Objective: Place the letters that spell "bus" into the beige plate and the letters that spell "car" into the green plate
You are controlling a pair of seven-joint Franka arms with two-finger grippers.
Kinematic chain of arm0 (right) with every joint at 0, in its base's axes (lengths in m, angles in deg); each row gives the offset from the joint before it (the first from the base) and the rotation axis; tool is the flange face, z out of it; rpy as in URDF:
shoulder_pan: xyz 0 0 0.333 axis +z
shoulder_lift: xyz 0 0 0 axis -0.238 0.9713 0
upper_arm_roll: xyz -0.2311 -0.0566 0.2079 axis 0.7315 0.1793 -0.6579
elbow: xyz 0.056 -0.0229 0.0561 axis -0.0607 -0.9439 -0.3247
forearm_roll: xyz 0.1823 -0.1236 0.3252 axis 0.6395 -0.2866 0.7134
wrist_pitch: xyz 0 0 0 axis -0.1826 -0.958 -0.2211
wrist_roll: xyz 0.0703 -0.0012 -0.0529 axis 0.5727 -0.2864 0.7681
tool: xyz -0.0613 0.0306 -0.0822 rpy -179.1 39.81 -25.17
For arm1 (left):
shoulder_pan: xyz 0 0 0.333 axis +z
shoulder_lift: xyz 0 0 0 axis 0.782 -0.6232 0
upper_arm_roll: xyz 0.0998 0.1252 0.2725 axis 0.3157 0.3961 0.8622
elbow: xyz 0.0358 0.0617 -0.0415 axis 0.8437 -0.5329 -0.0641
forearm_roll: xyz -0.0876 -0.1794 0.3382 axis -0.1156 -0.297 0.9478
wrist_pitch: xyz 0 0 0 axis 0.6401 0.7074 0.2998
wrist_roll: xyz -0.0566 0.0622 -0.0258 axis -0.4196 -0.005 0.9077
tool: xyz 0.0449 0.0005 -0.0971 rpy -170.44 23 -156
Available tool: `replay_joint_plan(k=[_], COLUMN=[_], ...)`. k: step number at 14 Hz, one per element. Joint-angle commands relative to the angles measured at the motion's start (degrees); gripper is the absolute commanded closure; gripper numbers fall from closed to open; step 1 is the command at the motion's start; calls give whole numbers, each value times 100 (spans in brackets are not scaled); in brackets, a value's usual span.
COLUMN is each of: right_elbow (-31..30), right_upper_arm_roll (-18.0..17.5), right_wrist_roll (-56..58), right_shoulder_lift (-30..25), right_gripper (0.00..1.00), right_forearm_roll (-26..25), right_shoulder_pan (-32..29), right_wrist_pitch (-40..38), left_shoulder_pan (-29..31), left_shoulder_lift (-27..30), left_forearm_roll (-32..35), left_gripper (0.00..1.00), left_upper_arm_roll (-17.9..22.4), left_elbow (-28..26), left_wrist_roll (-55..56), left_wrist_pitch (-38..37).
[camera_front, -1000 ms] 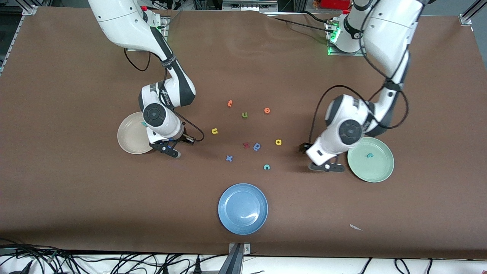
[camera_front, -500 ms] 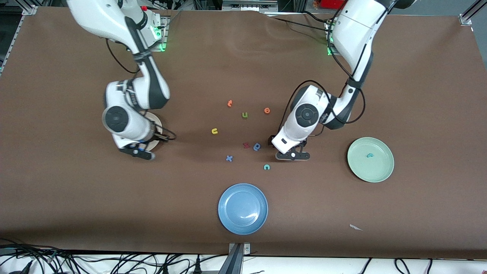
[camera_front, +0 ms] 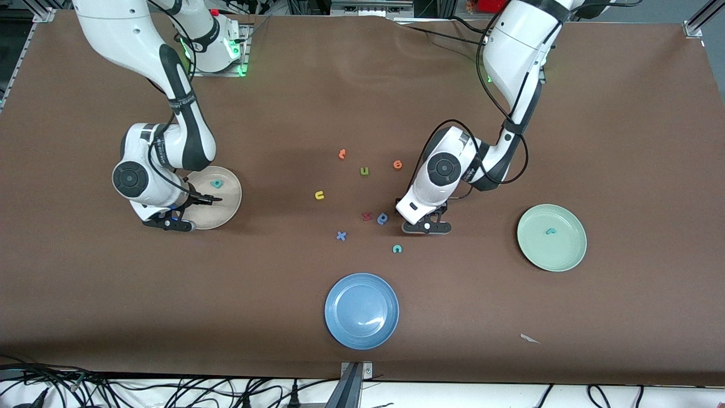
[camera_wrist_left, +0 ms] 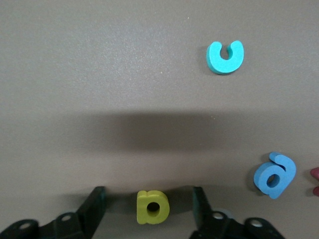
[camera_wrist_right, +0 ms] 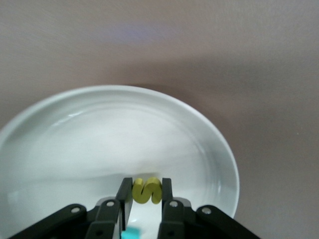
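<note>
My right gripper [camera_front: 168, 223] [camera_wrist_right: 146, 185] hangs over the beige plate [camera_front: 227, 205] [camera_wrist_right: 219, 144], shut on the yellow s [camera_wrist_right: 147, 192]. A teal b [camera_front: 216, 183] [camera_wrist_right: 130, 234] lies in that plate. My left gripper [camera_front: 426, 228] [camera_wrist_left: 148, 196] is down at the table, open, with the yellow a [camera_wrist_left: 153, 206] between its fingers and a gap on each side. The teal c [camera_front: 397, 248] [camera_wrist_left: 225, 56] lies nearer the front camera than that gripper. The yellow u [camera_front: 319, 195] lies mid-table. The green plate [camera_front: 561, 252] holds the teal-blue r [camera_front: 549, 231].
An olive u [camera_front: 364, 171], an orange e [camera_front: 397, 164] and another orange letter [camera_front: 342, 153] lie toward the arms' bases. A red letter [camera_front: 366, 216], a blue letter [camera_front: 383, 218] [camera_wrist_left: 274, 175] and a blue x [camera_front: 341, 236] lie beside the left gripper. A blue plate [camera_front: 361, 326] sits nearest the camera.
The right arm has swung toward its end of the table, carrying the s over the beige plate. The left arm has left the green plate, come down around the yellow a, and its jaws have narrowed.
</note>
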Motion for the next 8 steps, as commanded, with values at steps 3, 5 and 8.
replay_joint_plan(k=[3, 5, 8], right_elbow=[431, 1063, 1522], right_upper_arm_roll=[-76, -260, -882], right_wrist_roll=[117, -294, -1812], right_shoulder_lift=[-257, -248, -195], right_gripper=[0, 0, 0], right_forearm_roll=[100, 109, 118], right_shoulder_pan=[-45, 43, 149], right_wrist_pitch=[-715, -1358, -1467], left_shoulder_pan=[-121, -129, -129], left_shoulder_lift=[88, 79, 79], left_forearm_roll=[-72, -72, -64], left_gripper=[54, 67, 81], left_upper_arm_roll=[82, 82, 82], left_elbow=[-80, -80, -80], left_wrist_roll=[29, 47, 82], left_wrist_pitch=[-107, -107, -107])
